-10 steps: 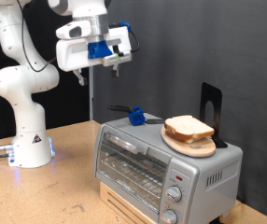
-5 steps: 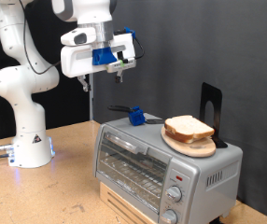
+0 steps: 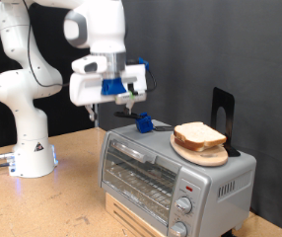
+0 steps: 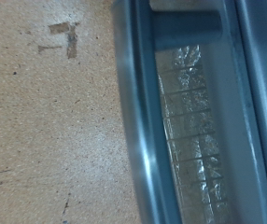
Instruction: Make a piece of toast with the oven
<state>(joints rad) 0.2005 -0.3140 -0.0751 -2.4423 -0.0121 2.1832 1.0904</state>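
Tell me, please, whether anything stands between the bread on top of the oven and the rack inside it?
Yes: the oven has its glass door shut, closing off the wire rack. The piece of toast rests on a wooden plate on top. The end effector hangs above, empty.

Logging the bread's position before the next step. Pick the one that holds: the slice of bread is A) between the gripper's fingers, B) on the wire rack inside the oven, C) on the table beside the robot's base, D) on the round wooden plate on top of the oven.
D: the piece of toast lies on the round wooden plate atop the oven, whose door is shut; the gripper hangs apart above the oven's other end.
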